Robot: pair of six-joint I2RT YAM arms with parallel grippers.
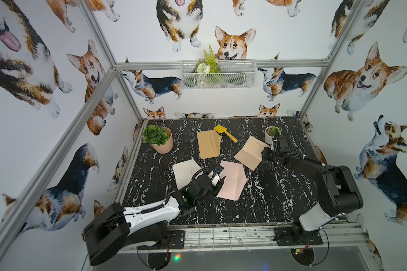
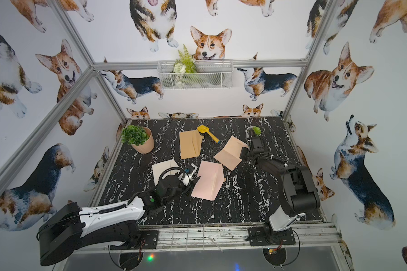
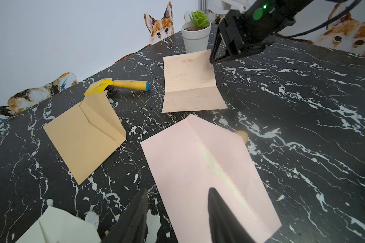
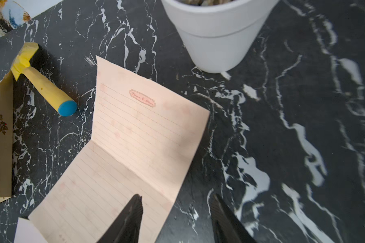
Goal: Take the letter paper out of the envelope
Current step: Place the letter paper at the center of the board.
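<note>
Since the letter paper is lying beside the succulent pot, the right gripper is gaping empty; the left gripper is gaping over the pink envelope.

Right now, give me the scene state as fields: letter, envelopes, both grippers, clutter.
letter paper: out of every envelope, unfolded, lined face up on the table, near the white pot
pink envelope: flap open, lying by the left gripper
tan envelope: flap raised, tip by the yellow shovel
cream envelope: partly hidden by the left arm
left gripper: open, one finger over the pink envelope
right gripper: open, over the letter paper's edge, holding nothing
</note>
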